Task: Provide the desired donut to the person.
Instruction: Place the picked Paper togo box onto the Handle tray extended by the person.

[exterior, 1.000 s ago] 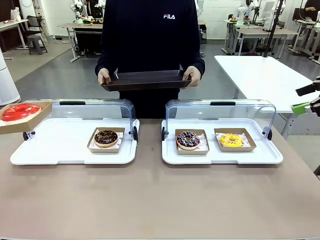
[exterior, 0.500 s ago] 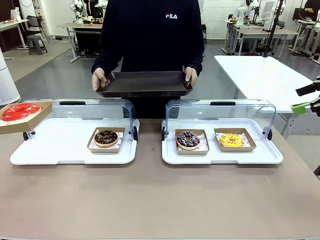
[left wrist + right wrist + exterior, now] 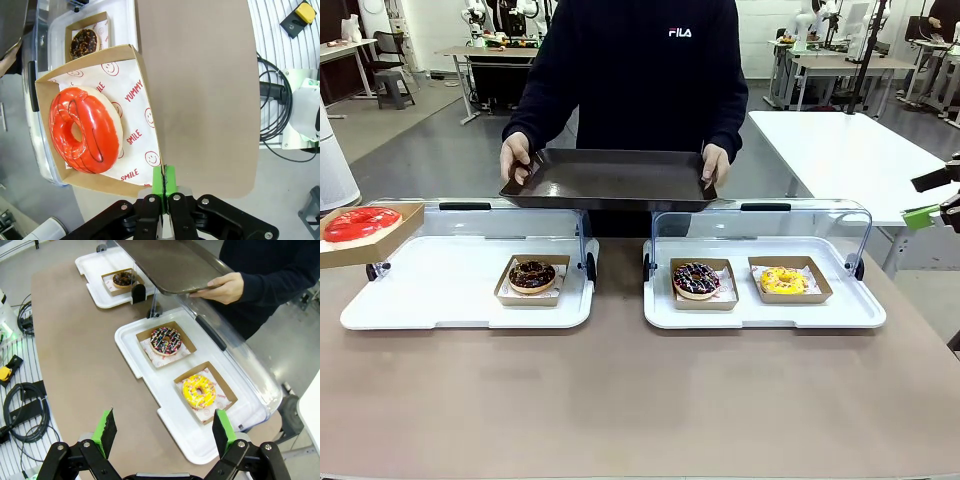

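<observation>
A red-glazed donut (image 3: 85, 131) lies in a brown cardboard box (image 3: 137, 150) lined with printed paper. My left gripper (image 3: 164, 173) is shut on the box's near rim. In the front view the box with the red donut (image 3: 360, 224) hangs at the far left, above the white tray's edge. The person (image 3: 640, 70), in a black sweatshirt, stands across the table holding a dark tray (image 3: 610, 180) in both hands over the raised lids. My right gripper (image 3: 164, 429) is open and holds nothing, high above the right end of the table.
The left white tray (image 3: 430, 300) holds a chocolate donut (image 3: 532, 274). On the right white tray (image 3: 760, 315) sit a dark sprinkled donut (image 3: 696, 280) and a yellow donut (image 3: 783, 280). Both clear lids stand raised at the back. The near tabletop (image 3: 620, 400) is bare.
The person has brought the dark tray forward and tilted it toward me, now over the raised lids. Neither arm has moved, and the red donut's box stays where it was.
</observation>
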Controlling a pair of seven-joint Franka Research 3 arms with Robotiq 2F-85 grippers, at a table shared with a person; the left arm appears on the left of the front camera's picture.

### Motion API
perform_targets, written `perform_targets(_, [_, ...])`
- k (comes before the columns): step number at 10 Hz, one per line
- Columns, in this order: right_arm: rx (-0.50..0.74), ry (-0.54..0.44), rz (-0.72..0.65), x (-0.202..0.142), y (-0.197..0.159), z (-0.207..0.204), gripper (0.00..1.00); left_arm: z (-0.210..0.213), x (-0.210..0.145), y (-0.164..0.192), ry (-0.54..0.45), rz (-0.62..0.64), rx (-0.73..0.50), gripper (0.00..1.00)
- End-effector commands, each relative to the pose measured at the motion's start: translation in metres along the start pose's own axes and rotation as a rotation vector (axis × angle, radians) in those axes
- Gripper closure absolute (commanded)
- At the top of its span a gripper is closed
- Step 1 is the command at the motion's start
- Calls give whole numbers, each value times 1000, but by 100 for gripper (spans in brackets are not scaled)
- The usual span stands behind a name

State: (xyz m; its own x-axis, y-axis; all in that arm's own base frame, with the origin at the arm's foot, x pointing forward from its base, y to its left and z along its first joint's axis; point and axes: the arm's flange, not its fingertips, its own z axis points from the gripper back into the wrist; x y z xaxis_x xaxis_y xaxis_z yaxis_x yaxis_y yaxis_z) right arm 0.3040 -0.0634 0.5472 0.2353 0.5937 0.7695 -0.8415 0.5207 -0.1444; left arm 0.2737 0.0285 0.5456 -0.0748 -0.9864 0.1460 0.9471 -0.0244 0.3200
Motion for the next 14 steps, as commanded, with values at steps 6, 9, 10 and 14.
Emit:
perform_targets(6, [11, -16, 3, 1, 0, -1, 0, 1, -1, 1, 17, 16, 14, 100])
perform_targets(9, [11, -16, 3, 1, 0, -1, 0, 1, -1, 1, 17, 16, 14, 100])
perform_targets(10, [11, -16, 3, 1, 0, -1, 0, 1, -1, 1, 17, 16, 14, 100])
perform_targets(14, [11, -16, 3, 1, 0, -1, 0, 40, 46, 58, 49, -55, 26, 98])
